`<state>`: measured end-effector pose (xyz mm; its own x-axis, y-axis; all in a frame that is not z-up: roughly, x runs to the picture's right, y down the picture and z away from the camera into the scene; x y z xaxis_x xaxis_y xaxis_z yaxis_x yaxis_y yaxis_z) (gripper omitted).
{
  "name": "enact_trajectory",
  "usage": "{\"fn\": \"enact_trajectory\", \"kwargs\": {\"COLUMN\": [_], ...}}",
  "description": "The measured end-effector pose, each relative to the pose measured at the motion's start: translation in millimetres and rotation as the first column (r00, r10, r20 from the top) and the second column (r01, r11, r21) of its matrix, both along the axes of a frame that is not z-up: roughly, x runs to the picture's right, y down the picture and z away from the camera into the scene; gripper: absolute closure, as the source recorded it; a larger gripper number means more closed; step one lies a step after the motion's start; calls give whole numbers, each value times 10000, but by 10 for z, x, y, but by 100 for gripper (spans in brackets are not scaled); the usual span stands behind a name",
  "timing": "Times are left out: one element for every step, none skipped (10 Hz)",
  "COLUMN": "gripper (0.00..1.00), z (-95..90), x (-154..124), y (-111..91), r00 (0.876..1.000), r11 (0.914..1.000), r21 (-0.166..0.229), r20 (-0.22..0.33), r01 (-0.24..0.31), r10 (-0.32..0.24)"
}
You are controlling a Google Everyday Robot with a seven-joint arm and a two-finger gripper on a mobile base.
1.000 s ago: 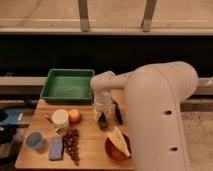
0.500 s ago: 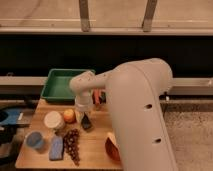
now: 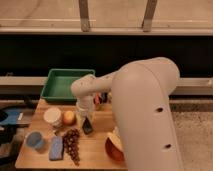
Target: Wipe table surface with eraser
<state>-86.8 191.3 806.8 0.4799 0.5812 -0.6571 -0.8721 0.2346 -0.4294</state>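
Observation:
The light-brown wooden table surface [image 3: 95, 150] fills the lower left of the camera view. My gripper [image 3: 86, 119] points down over the middle of the table, at the end of the big white arm [image 3: 145, 110]. It is shut on the eraser [image 3: 88, 126], a small black block whose lower end is on or just above the wood. The eraser is just right of an orange [image 3: 69, 117].
A green tray [image 3: 67, 84] stands at the table's back edge. A white bowl [image 3: 52, 116], a blue cup [image 3: 35, 140], a blue-grey sponge [image 3: 56, 148] and dark grapes [image 3: 73, 145] lie at the left. A red bowl with a banana [image 3: 114, 145] is at the right, under the arm.
The gripper has moved left across the table and slightly toward the front, with the eraser in it. It has gone from near the red bowl to beside the orange.

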Motion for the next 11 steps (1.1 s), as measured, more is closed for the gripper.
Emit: {"fn": "enact_trajectory", "kwargs": {"gripper": [100,100,100,100,100,100,100,100,100,100,100], "z": [-65,-125,-184,-205,-178,-130,-52,28,112,198,244], "x": [165,341,549,742,862,986,1078,1145,1214,1228,1179], "y": [83,157,228,267,247,197,119,24,-78,-183,-241], "r00": [9997,9984,9956,9912,9870,9827,9792,9764,9737,9725,9737], "r11": [9999,9994,9982,9960,9940,9924,9912,9905,9904,9913,9923], "r21": [-60,-114,-175,-240,-236,-254,-276,-275,-276,-265,-257], "r20": [-215,-461,-751,-1031,-1233,-1443,-1614,-1741,-1883,-1992,-1974], "r01": [-149,-319,-569,-863,-1069,-1205,-1291,-1348,-1355,-1288,-1208], "r10": [148,313,554,834,1032,1157,1231,1280,1280,1210,1134]}}
